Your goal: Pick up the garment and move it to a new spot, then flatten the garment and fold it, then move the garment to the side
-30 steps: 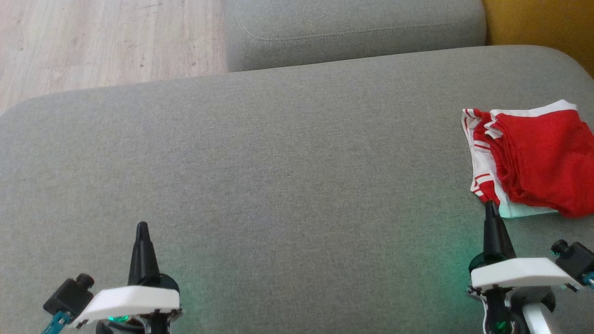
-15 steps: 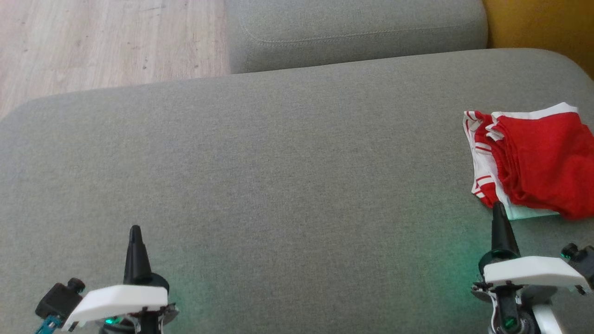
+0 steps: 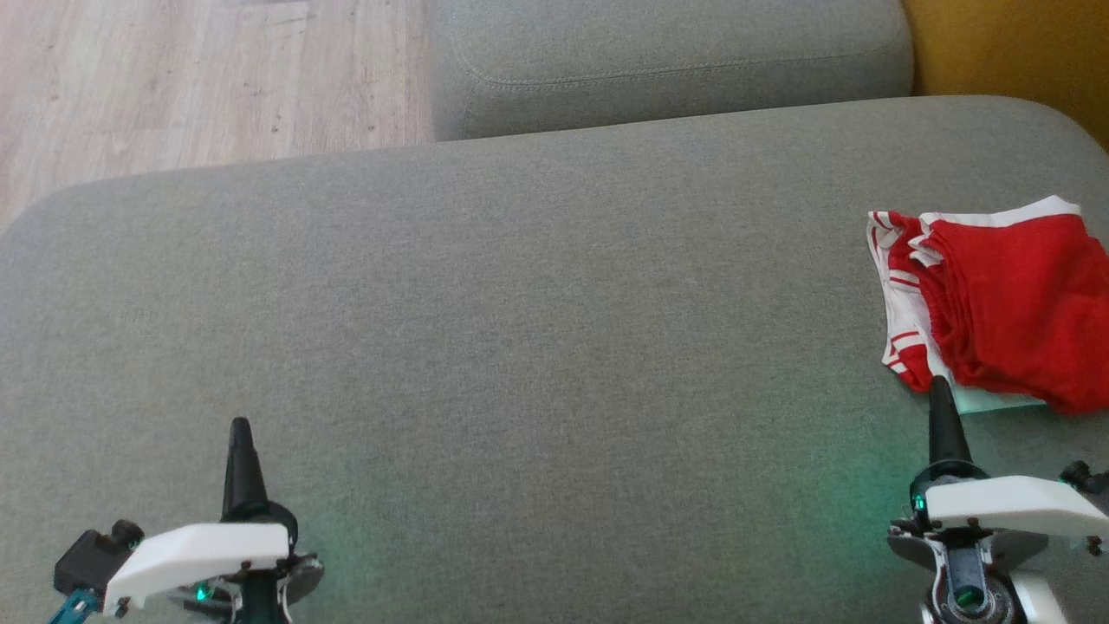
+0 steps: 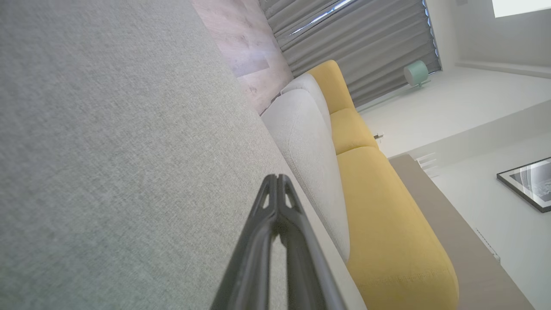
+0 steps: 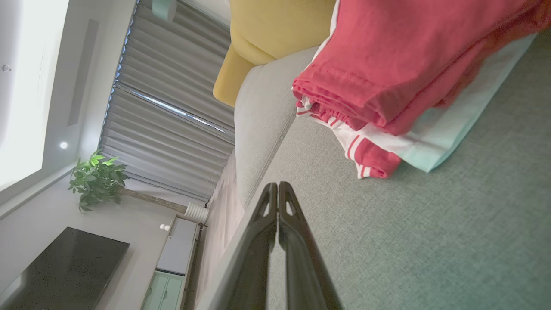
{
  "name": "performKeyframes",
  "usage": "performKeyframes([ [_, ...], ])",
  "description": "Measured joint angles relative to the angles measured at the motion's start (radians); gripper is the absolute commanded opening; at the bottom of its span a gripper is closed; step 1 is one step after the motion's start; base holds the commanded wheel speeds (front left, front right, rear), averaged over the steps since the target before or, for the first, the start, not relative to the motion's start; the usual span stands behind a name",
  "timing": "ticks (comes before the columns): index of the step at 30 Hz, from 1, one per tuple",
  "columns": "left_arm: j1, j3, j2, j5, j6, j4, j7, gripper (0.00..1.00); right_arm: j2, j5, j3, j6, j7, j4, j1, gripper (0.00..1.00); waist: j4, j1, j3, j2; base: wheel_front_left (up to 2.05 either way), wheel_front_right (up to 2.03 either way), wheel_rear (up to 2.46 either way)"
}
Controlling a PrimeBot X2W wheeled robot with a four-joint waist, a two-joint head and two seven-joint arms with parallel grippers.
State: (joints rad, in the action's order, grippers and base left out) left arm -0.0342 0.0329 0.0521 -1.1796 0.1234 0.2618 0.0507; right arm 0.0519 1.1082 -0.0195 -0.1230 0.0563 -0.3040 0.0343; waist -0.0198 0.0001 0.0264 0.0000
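Note:
The garment [image 3: 1005, 303] is a folded red piece with white stripes and white trim, lying at the far right of the grey sofa seat [image 3: 520, 329]. It also shows in the right wrist view [image 5: 387, 82], upper right. My right gripper [image 3: 938, 386] is shut and empty, its tip just short of the garment's near edge; its closed fingertips [image 5: 278, 186] meet over bare cushion. At the lower left my left gripper [image 3: 238, 426] is shut with nothing in it, far from the garment. Its fingertips [image 4: 277, 178] are pressed together above the seat.
A second grey cushion [image 3: 667, 61] lies behind the seat, with wooden floor [image 3: 191, 78] at the upper left and a yellow sofa part [image 3: 1014, 52] at the upper right. The seat's rounded far edge runs across the upper part of the head view.
Both grippers have slid slightly outward, still shut. The head view has tipped a little, shifting the whole scene down; the garment lies as before.

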Motion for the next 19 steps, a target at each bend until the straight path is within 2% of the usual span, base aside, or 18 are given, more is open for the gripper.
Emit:
performKeyframes([
  [19,-0.002,-0.034,0.000,-0.173,0.000,0.003,-0.059,0.00,0.001,0.203,-0.030,0.000,-0.056,0.005,0.002,0.00,0.008,0.0000,-0.009,0.0000,0.00,0.00,0.00],
])
